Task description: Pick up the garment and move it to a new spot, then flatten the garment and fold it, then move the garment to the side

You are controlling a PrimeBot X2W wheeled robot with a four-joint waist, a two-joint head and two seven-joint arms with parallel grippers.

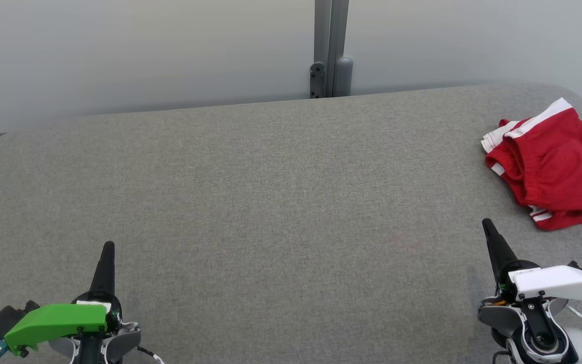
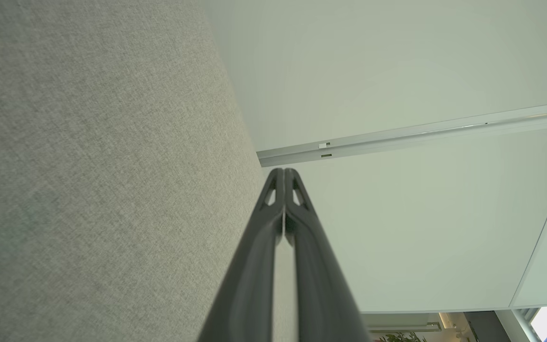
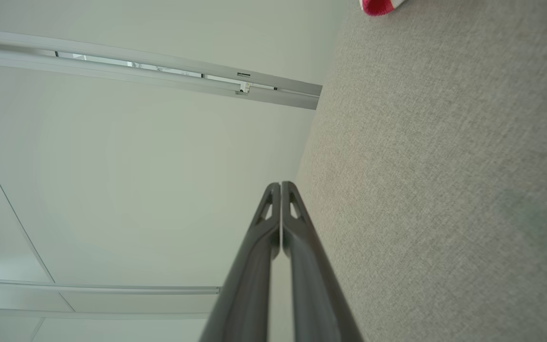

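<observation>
The garment [image 1: 553,164] is a pair of red shorts with white stripes, folded over on itself at the far right edge of the grey table [image 1: 271,192]; a corner of the garment [image 3: 378,5] shows at the top of the right wrist view. My right gripper [image 1: 487,225] hovers low at the front right, shut and empty, a short way in front of the garment. At the front left my left gripper [image 1: 108,246] is shut too, holding nothing. In each wrist view the fingertips [image 2: 283,172] meet tip to tip; the right fingertips [image 3: 280,185] do the same.
A pale wall runs behind the table, with a grey metal post [image 1: 330,48] at the middle of the far edge. The table's corners are rounded at the far left and far right.
</observation>
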